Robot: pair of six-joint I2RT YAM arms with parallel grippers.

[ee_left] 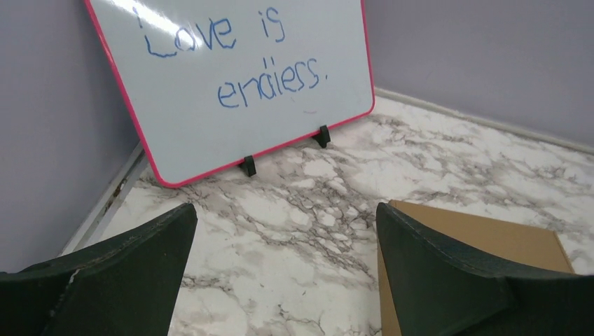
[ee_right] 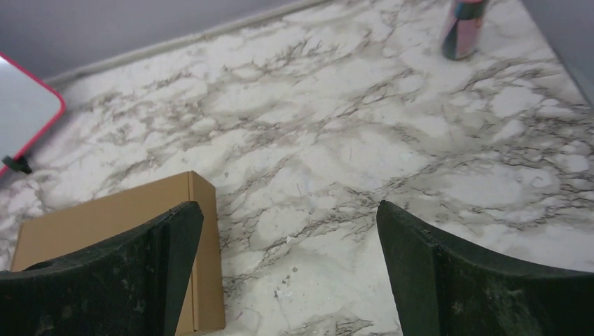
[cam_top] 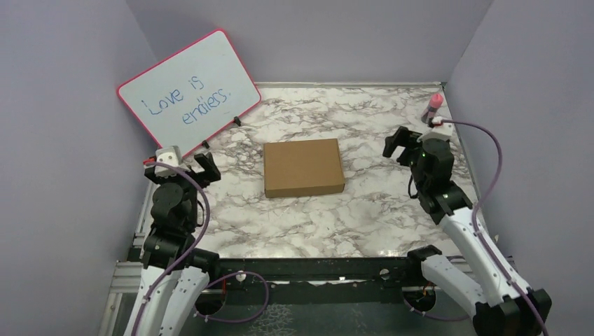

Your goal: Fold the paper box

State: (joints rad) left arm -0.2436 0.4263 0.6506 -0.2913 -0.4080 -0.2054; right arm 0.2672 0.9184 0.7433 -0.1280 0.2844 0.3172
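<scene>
Left gripper (cam_top: pixel 202 165) near bench's left edge, jaws spread wide, nothing held; still moving, clear of the box. Right gripper (cam_top: pixel 399 143) on opposite side, jaws also apart, empty. Paper box (cam_top: pixel 303 167) mid-bench (cam_top: pixel 336 217) between both arms, closed flat-topped rectangle, touched by neither; looks already folded. Farther back: whiteboard (cam_top: pixel 190 87) propped against left wall, small pink bottle (cam_top: pixel 433 106) upright in far right corner, both out of arms' way.
</scene>
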